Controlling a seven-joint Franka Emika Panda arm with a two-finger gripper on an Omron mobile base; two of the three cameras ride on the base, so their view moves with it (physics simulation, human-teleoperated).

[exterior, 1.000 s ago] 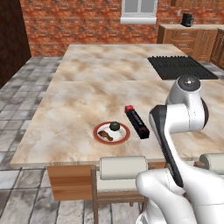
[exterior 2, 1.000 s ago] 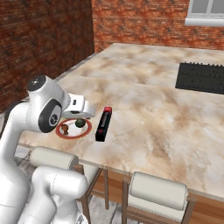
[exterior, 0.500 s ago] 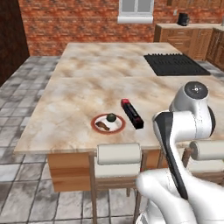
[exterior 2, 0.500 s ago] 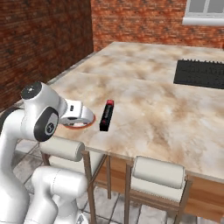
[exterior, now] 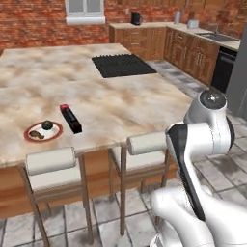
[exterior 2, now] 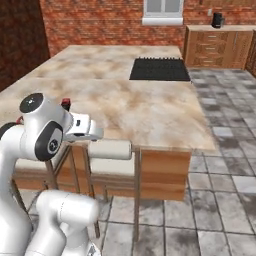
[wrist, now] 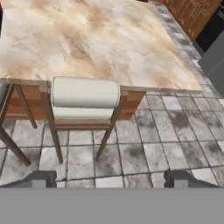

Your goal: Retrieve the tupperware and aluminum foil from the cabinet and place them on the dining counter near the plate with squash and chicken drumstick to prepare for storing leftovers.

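The aluminum foil (exterior: 71,118) is seen lying flat on the dining counter (exterior: 120,101), near the front edge of the beige marbled top, its red end turned away from the stools. Just beside it, toward the counter's left end in the left base view, the plate (exterior: 43,131) with the red rim is found, with a dark round piece of food and a brown piece resting on it. The foil box and the plate are set close together but apart. In the right base view a small red part of the box (exterior 2: 65,103) is made out behind the arm's white body. Farther along the top, the black cooktop (exterior: 122,64) is set into the stone, well apart from the plate. Two cushioned stools (exterior: 52,170) are drawn up under the counter's front edge. In the hand view the gripper (wrist: 113,178) is shown with its fingertips (wrist: 41,178) spread wide and nothing between them, aimed at a stool (wrist: 84,103) and the tiled floor (wrist: 166,131). Wooden base cabinets (exterior: 166,46) are lined along the far wall
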